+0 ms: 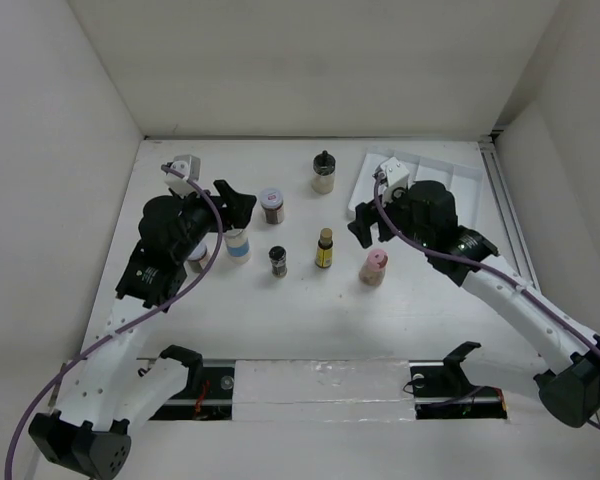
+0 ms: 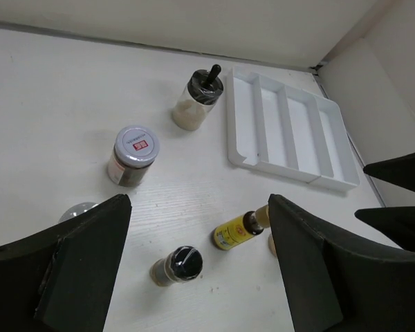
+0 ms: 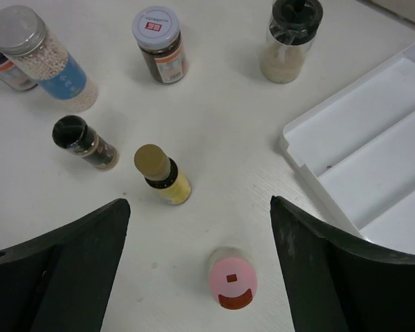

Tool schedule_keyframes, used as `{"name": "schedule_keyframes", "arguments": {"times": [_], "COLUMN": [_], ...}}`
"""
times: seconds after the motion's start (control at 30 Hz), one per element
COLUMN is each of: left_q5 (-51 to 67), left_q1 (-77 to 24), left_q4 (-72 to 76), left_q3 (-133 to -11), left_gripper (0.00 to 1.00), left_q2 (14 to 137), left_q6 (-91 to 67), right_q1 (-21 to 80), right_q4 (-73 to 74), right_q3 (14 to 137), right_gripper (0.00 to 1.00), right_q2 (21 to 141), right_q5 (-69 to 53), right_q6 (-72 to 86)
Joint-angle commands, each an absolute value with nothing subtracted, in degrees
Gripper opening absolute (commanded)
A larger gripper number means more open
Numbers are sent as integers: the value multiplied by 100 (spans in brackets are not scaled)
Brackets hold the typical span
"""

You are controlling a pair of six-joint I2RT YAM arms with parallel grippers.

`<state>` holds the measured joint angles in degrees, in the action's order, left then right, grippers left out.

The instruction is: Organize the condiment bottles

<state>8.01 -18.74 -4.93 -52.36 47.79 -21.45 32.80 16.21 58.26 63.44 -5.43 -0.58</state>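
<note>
While both arms hung over the table, I noted the right gripper [image 3: 197, 204] spread wide and empty. The pink bottle [image 3: 232, 282] stood upright under its gap, with the yellow bottle [image 3: 162, 176] near. The left gripper [image 2: 198, 200] gaped too, holding nothing, over the small dark bottle [image 2: 176, 265]. The white tray [image 3: 373, 159] lay rightward.

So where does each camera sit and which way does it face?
Top external: above and behind the bases, looking down on the table; both arms, left end effector and right end effector show.
Left wrist: on the left arm, facing the far right corner; own fingers show.
Right wrist: on the right arm, looking down; own fingers show.
All three share the yellow bottle and white tray.
</note>
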Motion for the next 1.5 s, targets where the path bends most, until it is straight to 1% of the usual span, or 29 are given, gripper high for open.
{"name": "schedule_keyframes", "arguments": {"times": [0.0, 0.03, 0.07, 0.1, 0.13, 0.17, 0.2, 0.23, 0.27, 0.3, 0.33, 0.37, 0.43, 0.47, 0.53, 0.57, 0.6, 0.67, 0.73, 0.87, 0.9, 0.97, 1.1, 1.13, 1.23, 1.27, 1.33, 1.43, 1.47], "left_q5": [1029, 889, 827, 826, 826, 826, 826, 774, 660, 598, 598, 598, 545, 545, 545, 545, 545, 484, 483, 483, 483, 544, 659, 659, 659, 711, 712, 712, 712], "left_q1": [-1846, -1846, -1846, -1846, -1846, -1846, -1846, -1846, -1846, -1846, -1846, -1846, -1846, -1846, -1846, -1846, -1846, -1846, -1846, -1846, -1846, -1846, -1846, -1846, -1846, -1846, -1846, -1846, -1846], "left_q4": [-79, -79, -79, -157, -158, -158, -89, -27, -26, -26, -96, -97, -97, -97, -97, -149, -149, -97, -97, -149, -149, -149, -88, -88, -88, -88, -88, -88, -88], "left_q3": [-5089, -5089, -5089, -5089, -5089, -5019, -5019, -4940, -4939, -4939, -4939, -4939, -4939, -4939, -4939, -4939, -4992, -4992, -4992, -4992, -4992, -4992, -4992, -4992, -4992, -4992, -4992, -4992, -4992], "left_gripper": [77, 77, 77, 77, 75, 72, 59, 50, 40, 30, 14, 11, 11, 16, 29, 35, 47, 57, 62, 64, 65, 65, 65, 65, 65, 65, 65, 64, 64], "left_q2": [4641, 4641, 4641, 4641, 4641, 4641, 4588, 4510, 4509, 4509, 4509, 4509, 4509, 4509, 4587, 4588, 4588, 4588, 4588, 4588, 4588, 4588, 4641, 4641, 4641, 4641, 4693, 4693, 4693], "left_q6": [-2057, -2057, -1996, -1995, -1995, -1934, -1934, -1934, -1934, -1934, -1873, -1872, -1872, -1872, -1872, -1872, -1872, -1872, -1872, -1872, -1872, -1872, -1872, -1872, -1872, -1872, -1872, -1872, -1872], "right_q1": [3418, 3419, 3419, 3419, 3419, 3419, 3419, 3419, 3419, 3471, 3472, 3472, 3524, 3524, 3524, 3577, 3577, 3682, 3683, 3744, 3744, 3744, 3744, 3744, 3744, 3744, 3744, 3744, 3744], "right_q4": [1274, 1274, 1196, 943, 888, 888, 888, 1036, 1037, 1037, 1037, 1037, 1037, 1037, 1037, 976, 976, 976, 836, 598, 519, 344, 80, -69, -272, -272, -395, -448, -448], "right_q3": [5889, 5836, 5714, 5635, 5634, 5634, 5712, 5774, 5774, 5774, 5774, 5774, 5774, 5722, 5661, 5660, 5660, 5660, 5722, 5722, 5774, 5774, 5836, 5836, 5836, 5836, 5836, 5836, 5836], "right_gripper": [86, 78, 39, 20, 11, 7, 7, 10, 17, 39, 49, 68, 84, 90, 98, 98, 100, 100, 100, 93, 85, 79, 76, 72, 68, 68, 62, 46, 33], "right_q2": [6223, 6162, 6161, 6083, 6082, 6160, 6326, 6398, 6468, 6469, 6556, 6626, 6679, 6680, 6732, 6880, 6943, 7127, 7250, 7646, 7794, 7945, 8279, 8349, 8402, 8455, 8508, 8666, 8736], "right_q5": [-589, -519, -519, -519, -606, -676, -746, -747, -808, -809, -878, -879, -879, -827, -887, -949, -1001, -1002, -1115, -1195, -1195, -1195, -1178, -1178, -1230, -1230, -1178, -1239, -1239], "right_q6": [-158, -158, -106, -53, -53, -53, -53, -53, -53, -53, -53, -53, -53, -53, -53, -122, -123, -175, -176, -176, -176, -114, -114, -53, -53, -53, -53, -53, -53]}}
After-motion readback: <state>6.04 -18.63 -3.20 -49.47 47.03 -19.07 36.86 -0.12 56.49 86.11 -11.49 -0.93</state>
